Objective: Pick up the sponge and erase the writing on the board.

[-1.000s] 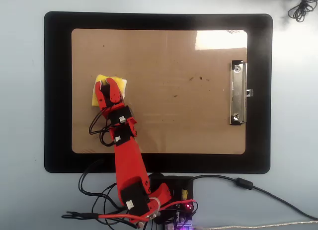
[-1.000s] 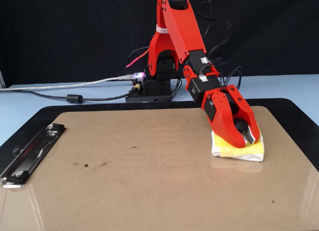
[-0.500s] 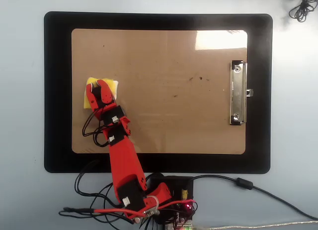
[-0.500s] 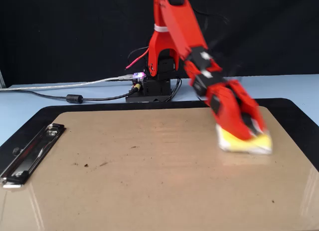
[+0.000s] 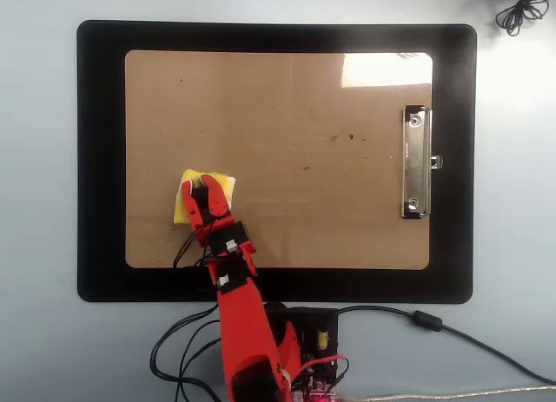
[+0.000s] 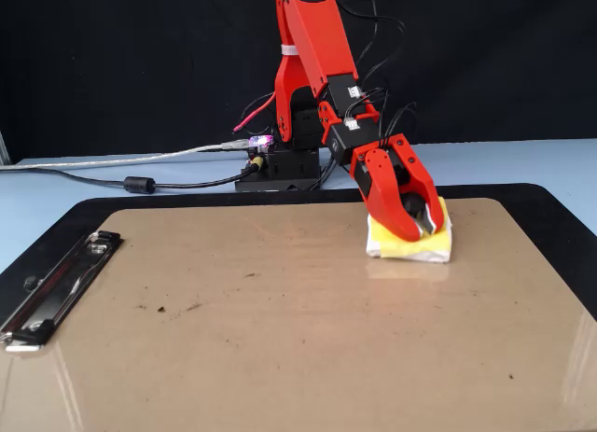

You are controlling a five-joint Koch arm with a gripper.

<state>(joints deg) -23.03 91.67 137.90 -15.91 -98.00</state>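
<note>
Overhead view: gripper (image 5: 205, 192) clamps soft square sponge (image 5: 186, 204) on smooth board (image 5: 287, 98).

sponge (image 5: 203, 198) on board (image 5: 278, 115), opposite clip (image 5: 416, 162)

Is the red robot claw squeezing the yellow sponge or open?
Squeezing: the red gripper is shut on the yellow sponge, pressing it flat onto the brown board.
</note>
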